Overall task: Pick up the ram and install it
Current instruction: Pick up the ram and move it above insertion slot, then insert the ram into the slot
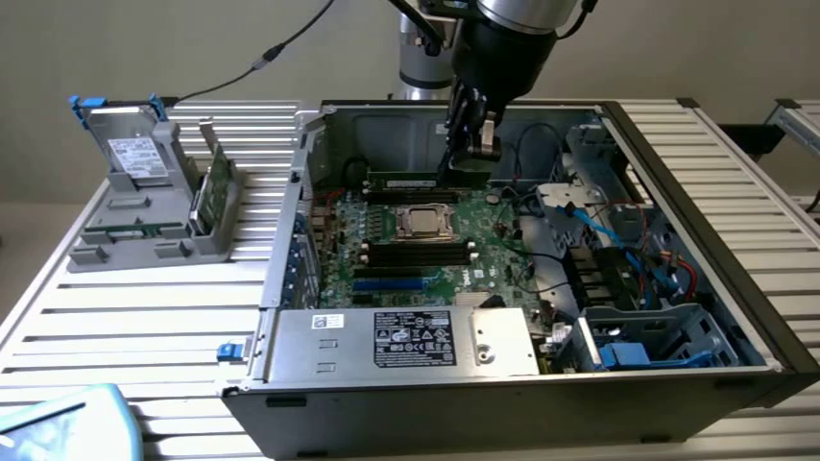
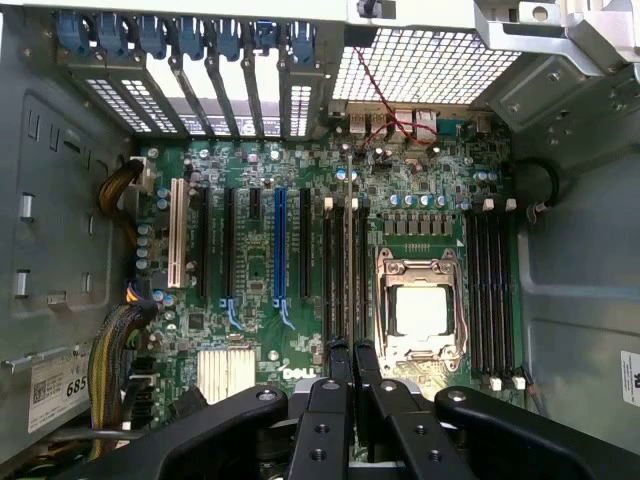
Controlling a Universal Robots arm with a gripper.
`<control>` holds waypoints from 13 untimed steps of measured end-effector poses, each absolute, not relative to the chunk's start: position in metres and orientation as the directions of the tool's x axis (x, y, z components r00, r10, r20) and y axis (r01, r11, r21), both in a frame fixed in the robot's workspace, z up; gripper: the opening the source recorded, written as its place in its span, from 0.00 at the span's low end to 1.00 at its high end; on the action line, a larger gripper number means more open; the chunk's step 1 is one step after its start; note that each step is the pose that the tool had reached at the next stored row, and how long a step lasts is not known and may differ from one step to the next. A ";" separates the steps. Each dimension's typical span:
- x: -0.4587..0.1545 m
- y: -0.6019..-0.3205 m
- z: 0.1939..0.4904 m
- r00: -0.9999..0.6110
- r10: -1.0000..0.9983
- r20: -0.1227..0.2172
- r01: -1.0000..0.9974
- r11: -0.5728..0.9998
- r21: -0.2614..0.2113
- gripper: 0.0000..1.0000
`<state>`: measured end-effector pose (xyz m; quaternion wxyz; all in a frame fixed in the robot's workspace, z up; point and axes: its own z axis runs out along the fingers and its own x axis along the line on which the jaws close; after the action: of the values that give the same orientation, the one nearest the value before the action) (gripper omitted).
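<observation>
The ram (image 1: 403, 180) is a long dark stick with a pale label, hanging level above the motherboard (image 1: 443, 274) inside the open computer case. My gripper (image 1: 470, 144) reaches down from above and is shut on the stick's end toward the exterior view's right. In the wrist view the gripper (image 2: 352, 352) has its two black fingers (image 2: 338, 365) pressed close together. They sit over the row of black memory slots (image 2: 346, 260) between the processor socket (image 2: 420, 310) and the expansion slots. The stick is above the board, not seated in a slot.
A grey holder (image 1: 122, 235) at the exterior view's left carries a grey drive (image 1: 134, 154) with blue clips and an upright green card (image 1: 215, 187). In the case are the silver power supply (image 1: 397, 341), cables and blue drive bays (image 1: 628, 279), and the processor socket (image 1: 421, 221).
</observation>
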<state>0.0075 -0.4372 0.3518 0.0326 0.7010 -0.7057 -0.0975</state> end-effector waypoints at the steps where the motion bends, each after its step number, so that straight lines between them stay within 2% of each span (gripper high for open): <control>1: 0.007 -0.437 0.352 -0.015 -0.996 -0.091 -0.983 -0.002 0.183 0.13; 13: 0.007 -0.437 0.351 -0.015 -0.996 -0.093 -0.983 -0.002 0.183 0.13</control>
<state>0.0074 -0.4372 0.3511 0.0316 0.7010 -0.7056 -0.0984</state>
